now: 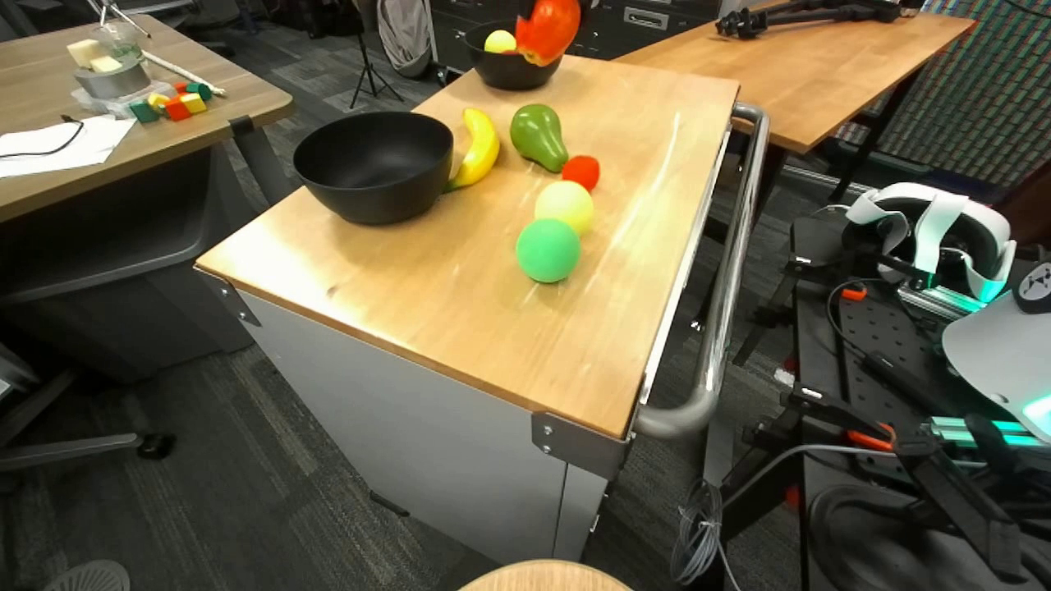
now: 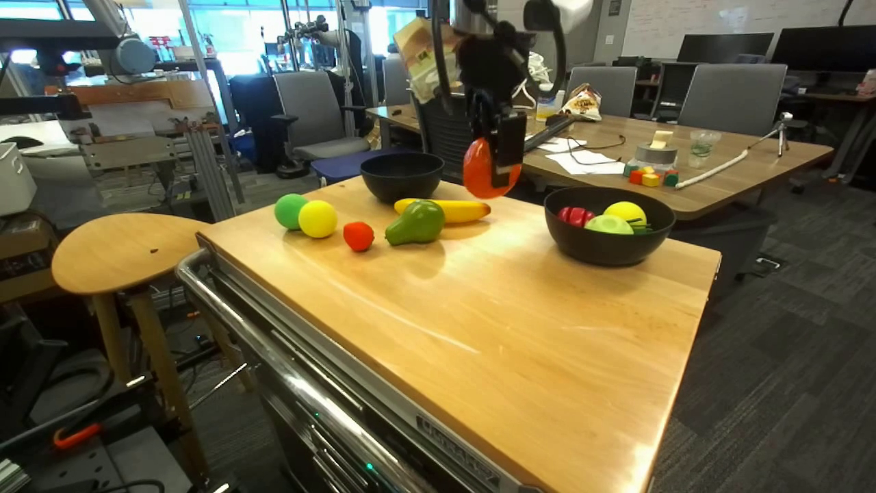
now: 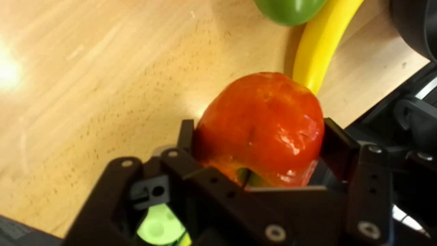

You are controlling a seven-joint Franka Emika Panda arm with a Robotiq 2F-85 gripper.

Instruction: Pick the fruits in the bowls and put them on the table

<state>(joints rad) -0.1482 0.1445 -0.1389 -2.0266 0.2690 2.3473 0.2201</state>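
The tool (image 3: pixel 261 138) is spread wide around a red-orange fruit (image 3: pixel 259 119), its pads (image 3: pixel 186 135) pressed to the fruit's nine and three o'clock in the wrist view, and that grip holds it above the counter (image 3: pixel 85 102). The stalk dimple (image 3: pixel 253 178) sits at six o'clock, towards the palm. The skin is glossy, so it could well slide if the pads rode off the widest part; I take it for a light, stiff toy, not fragile, and this hold across the middle looks right. Release should come low, as so round a thing may roll. At one o'clock from it lies the banana (image 3: pixel 321 44), near half past twelve the green pear (image 3: pixel 290 10). Farther out, in an exterior view, a black bowl (image 2: pixel 606 251) stands at four o'clock from the held fruit, with a pale green fruit (image 2: pixel 609 224), a yellow one (image 2: pixel 625 211) and a red one (image 2: pixel 575 216) in it. They lie close together; each is probably best straddled from above across its middle, pads clear of the bowl's wall.
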